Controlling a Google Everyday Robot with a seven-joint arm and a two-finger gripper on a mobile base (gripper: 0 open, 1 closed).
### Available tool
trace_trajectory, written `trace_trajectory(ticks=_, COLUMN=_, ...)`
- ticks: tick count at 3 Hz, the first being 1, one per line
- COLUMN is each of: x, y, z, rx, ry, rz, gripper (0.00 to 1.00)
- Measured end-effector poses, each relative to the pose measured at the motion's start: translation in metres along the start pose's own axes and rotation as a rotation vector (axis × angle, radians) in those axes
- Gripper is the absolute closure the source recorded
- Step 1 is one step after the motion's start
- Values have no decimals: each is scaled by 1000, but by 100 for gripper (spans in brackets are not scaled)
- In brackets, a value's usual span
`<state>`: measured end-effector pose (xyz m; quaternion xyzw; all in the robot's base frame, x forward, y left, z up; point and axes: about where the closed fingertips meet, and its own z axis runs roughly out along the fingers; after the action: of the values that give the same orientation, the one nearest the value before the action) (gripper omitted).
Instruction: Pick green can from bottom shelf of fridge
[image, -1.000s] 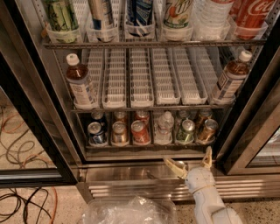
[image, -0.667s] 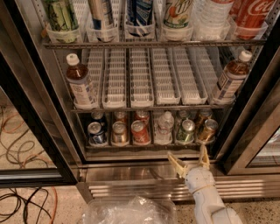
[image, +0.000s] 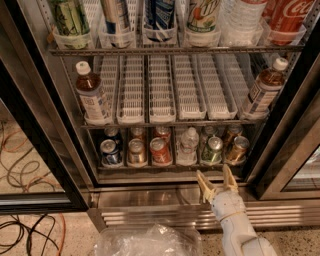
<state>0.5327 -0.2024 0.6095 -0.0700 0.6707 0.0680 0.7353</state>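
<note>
Cream two-finger gripper (image: 217, 183), jaws partly open and empty, apparently just below short green aluminium can (image: 213, 150) on dark wire bottom shelf (image: 170, 169).

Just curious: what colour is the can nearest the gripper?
Green can, silver top, camera view; gripper open below it.

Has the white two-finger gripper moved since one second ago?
Yes. The gripper partly closed its fingers below the dark wire bottom shelf, near the green aluminium can.

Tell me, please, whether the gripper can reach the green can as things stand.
Probably yes: the gripper, fingers open, sits below the green can, which stands at the front of the bottom shelf with nothing between them.
</note>
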Motion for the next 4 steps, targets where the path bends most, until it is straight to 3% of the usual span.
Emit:
trace_trajectory(ticks=2, x=8, y=-4, z=12, rx=5, ry=12, rz=-20, gripper=17)
trace_trajectory(ticks=4, x=2, y=-22, z=48, rx=64, ry=-1, rz=-6, gripper=30)
